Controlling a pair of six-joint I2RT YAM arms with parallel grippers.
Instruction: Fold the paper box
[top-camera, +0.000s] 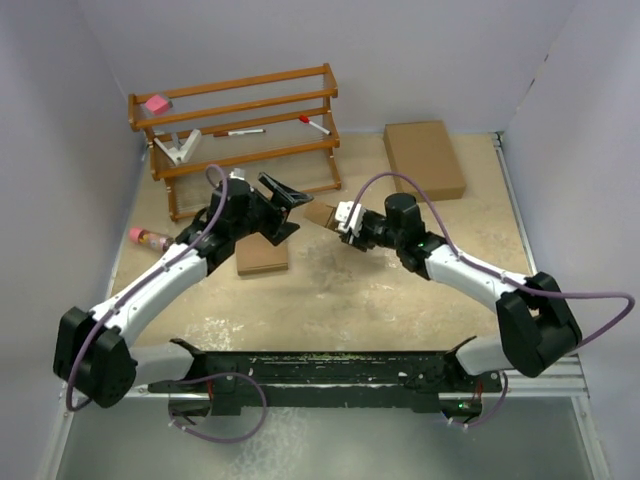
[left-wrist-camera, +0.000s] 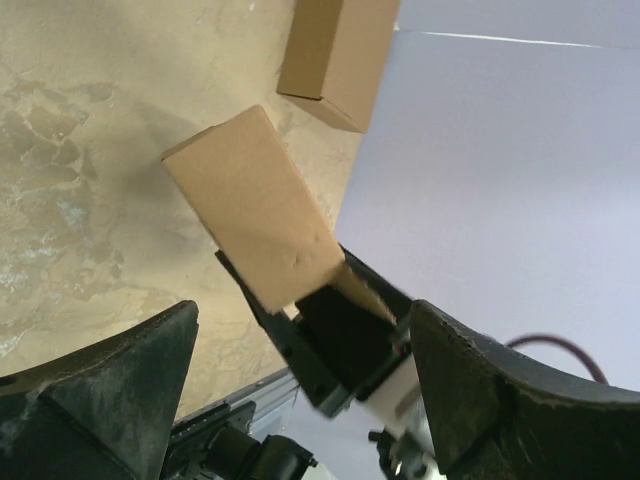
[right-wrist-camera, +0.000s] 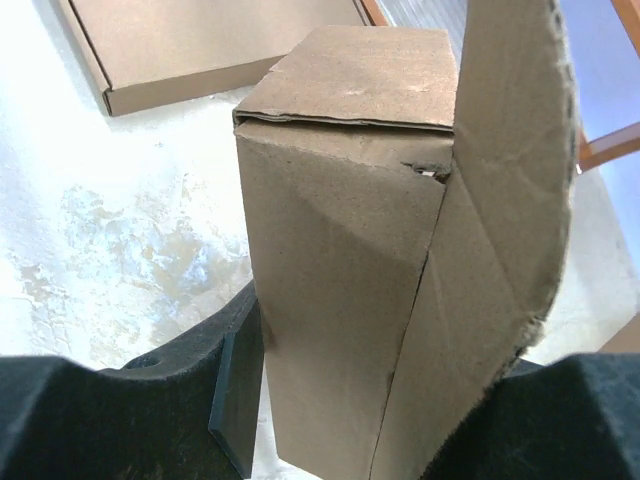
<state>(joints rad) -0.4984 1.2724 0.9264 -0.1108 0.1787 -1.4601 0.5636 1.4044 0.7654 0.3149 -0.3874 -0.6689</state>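
The paper box (top-camera: 319, 213) is a slim brown cardboard box held in the air over the middle of the table. My right gripper (top-camera: 342, 221) is shut on its near end. In the right wrist view the paper box (right-wrist-camera: 340, 270) stands between my right gripper's (right-wrist-camera: 390, 440) jaws. Its far end is closed, and one loose flap (right-wrist-camera: 510, 180) sticks up along its right side. My left gripper (top-camera: 284, 208) stands open just left of the box's free end. In the left wrist view the paper box (left-wrist-camera: 250, 205) lies beyond my left gripper (left-wrist-camera: 300, 400), apart from both fingers (left-wrist-camera: 110, 390).
A wider brown box (top-camera: 262, 257) lies on the table below my left gripper. The largest flat brown box (top-camera: 425, 158) lies at the back right. A wooden rack (top-camera: 235, 130) with small items stands at the back left. A pink bottle (top-camera: 148, 238) lies by the left wall.
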